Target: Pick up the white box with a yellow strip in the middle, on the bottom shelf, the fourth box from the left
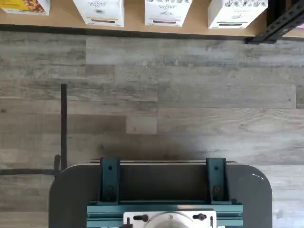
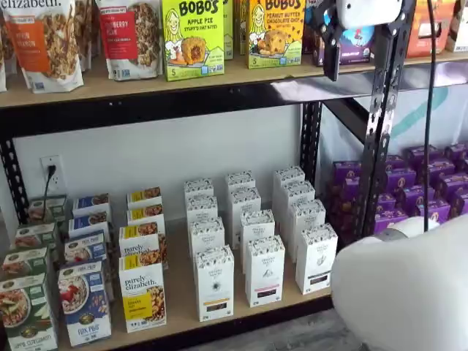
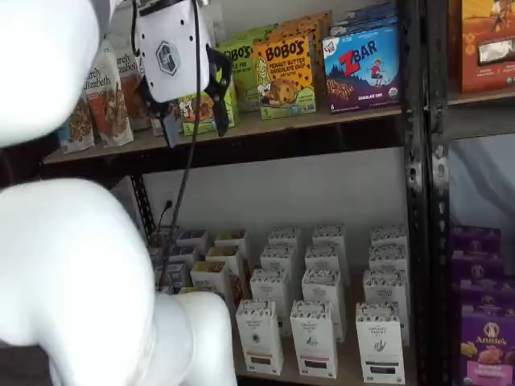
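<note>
white box (image 2: 214, 284) stands on bottom shelf (image 2: 241, 319).

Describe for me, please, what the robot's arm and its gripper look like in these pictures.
The arm is clad in smooth, rounded, glossy white shells. The gripper has a boxy white body bearing a small grey hexagonal logo, with two slim black fingers as its jaws. A thin black cable hangs down beside it. In a shelf view the gripper's white body shows at the top edge.

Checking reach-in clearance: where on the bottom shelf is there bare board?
Bare strips of the bottom shelf separate the white cartons' columns, flanking the white box. A bare corner lies right of the last carton column, beside the upright. Left columns stand nearly touching.
</note>
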